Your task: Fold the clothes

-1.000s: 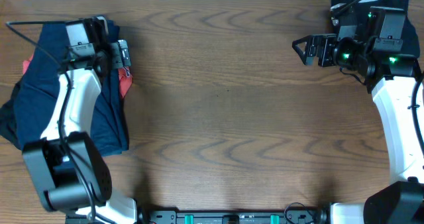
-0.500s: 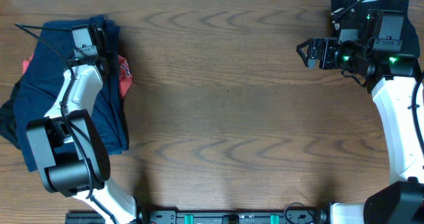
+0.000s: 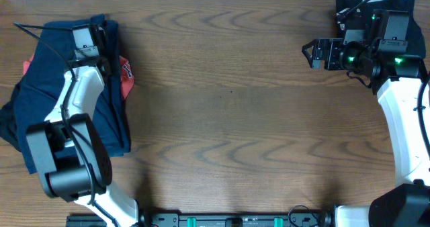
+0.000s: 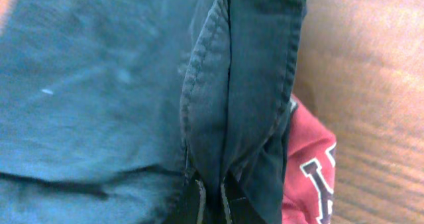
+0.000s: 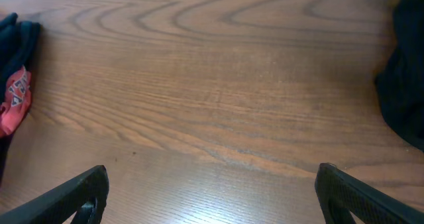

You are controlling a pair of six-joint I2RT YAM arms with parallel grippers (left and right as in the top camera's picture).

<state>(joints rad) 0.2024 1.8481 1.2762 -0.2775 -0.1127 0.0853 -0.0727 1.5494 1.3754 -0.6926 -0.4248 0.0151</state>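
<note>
The clothes (image 3: 40, 86) lie heaped at the upper left of the desk (image 3: 228, 119). Our left pincer (image 4: 212, 199) is closed on a navy seam fold atop the heap. Our right pincer (image 3: 308, 54) stands open over bare wood at upper right. Risk: the bite may include several layers, so a lift could drag the red garment (image 4: 308, 164) or the whole heap. A shallow seam hold may slip.
</note>
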